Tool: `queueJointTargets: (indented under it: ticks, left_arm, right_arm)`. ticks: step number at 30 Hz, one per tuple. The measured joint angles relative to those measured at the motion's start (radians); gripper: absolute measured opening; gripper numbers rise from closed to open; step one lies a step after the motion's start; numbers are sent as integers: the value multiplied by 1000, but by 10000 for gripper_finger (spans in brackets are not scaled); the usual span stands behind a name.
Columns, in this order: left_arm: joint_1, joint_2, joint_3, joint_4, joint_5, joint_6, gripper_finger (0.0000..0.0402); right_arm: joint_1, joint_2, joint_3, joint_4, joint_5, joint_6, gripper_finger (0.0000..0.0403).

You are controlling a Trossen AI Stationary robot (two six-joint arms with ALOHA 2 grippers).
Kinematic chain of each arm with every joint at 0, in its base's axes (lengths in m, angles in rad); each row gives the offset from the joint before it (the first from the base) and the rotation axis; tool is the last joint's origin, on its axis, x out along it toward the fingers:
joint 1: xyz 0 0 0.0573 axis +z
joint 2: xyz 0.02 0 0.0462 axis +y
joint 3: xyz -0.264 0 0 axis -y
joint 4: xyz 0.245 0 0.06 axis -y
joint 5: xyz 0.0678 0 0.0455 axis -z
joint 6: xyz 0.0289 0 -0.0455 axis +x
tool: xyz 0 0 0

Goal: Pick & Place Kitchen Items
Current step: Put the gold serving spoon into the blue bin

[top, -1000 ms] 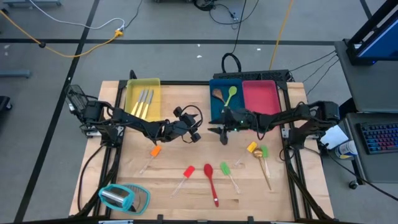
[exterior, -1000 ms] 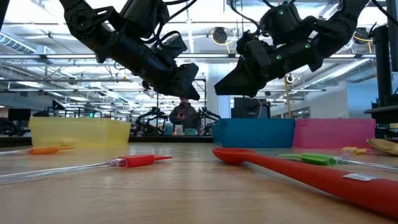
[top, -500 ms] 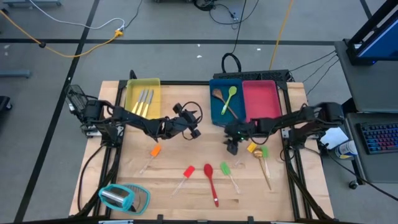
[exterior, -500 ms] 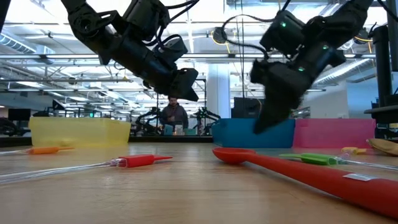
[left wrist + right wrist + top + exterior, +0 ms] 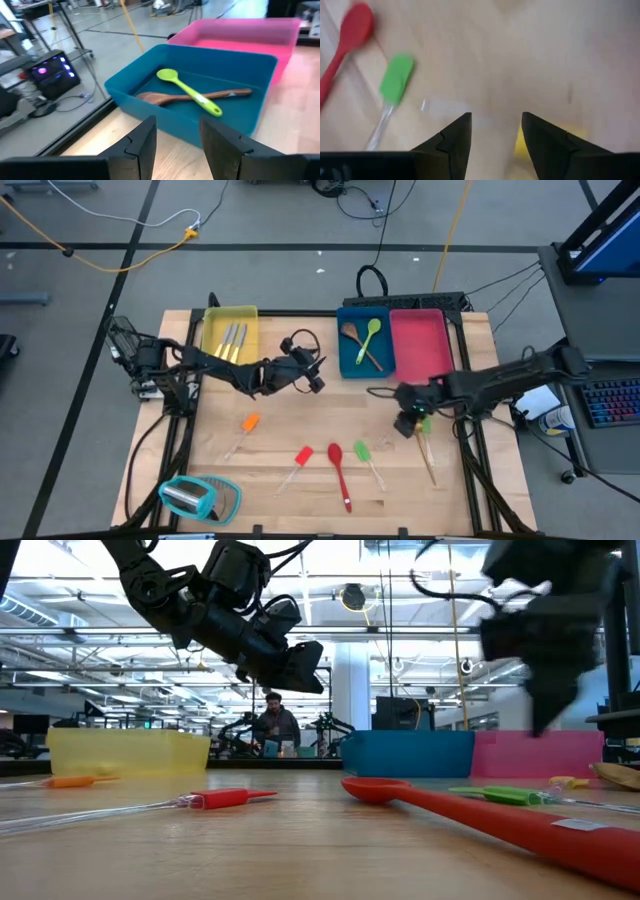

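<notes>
Utensils: yellow spatula (image 5: 405,417) lies just beneath your right gripper (image 5: 404,423).
Right jaws: parted, empty; straddle it before closing.
Left gripper (image 5: 312,378): parted, empty, waiting near blue tray (image 5: 348,367).

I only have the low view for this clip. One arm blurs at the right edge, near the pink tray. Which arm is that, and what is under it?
Observer: That is the right gripper. From above it sits over the yellow-headed spatula, in front of the pink tray.
Operator: Is it carrying anything?
Observer: No. Its wrist view shows the fingers open with bare wood between them.
Operator: And the blue tray, what is inside? I only see its wall.
Observer: A green spoon lies crossed over a wooden spoon in the blue tray.
Operator: The left arm?
Observer: The left gripper hangs open and empty between the yellow tray and the blue one.
</notes>
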Motion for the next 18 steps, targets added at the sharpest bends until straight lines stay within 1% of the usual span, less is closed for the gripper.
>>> queueJointTargets:
  ticks: [3,7,12,18]
  left_arm:
    - [13,0,0,17,51,-1,152]
    - [23,0,0,40,81,-1,152]
    - [33,0,0,40,87,10,152]
    - [45,0,0,40,94,26,152]
  right_arm:
    - [66,-33,-1,-131,-27,192,166]
    - [160,-35,-21,-170,-34,407,166]
    - [250,1,-22,-167,-32,553,166]
    - [301,58,-22,-146,-30,665,166]
